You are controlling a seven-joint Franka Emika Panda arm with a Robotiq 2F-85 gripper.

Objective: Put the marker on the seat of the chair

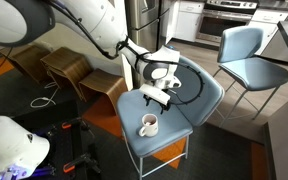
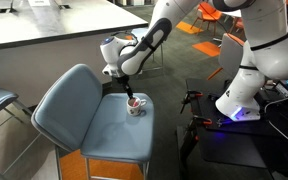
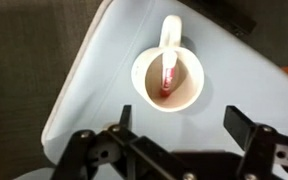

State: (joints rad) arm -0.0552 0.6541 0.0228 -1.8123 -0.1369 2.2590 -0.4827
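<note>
Chair [image 2: 112,135]: seat holds mug near one front corner, close to edge.
Gripper [image 3: 181,130]: above mug, jaws spread wide, nothing held.
Mug [image 3: 191,82]: upright, handle away from gripper.
Marker [image 3: 168,77]: inside mug, leaning on wall, not on seat itself.
Risk: fingers catch rim on entry, so mug tips or slides off corner; slim marker slips from poor pinch.

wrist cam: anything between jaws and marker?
In the wrist view, only bare chair seat and the white mug wall: the marker stands inside the mug. The gripper has open, empty jaws.
</note>
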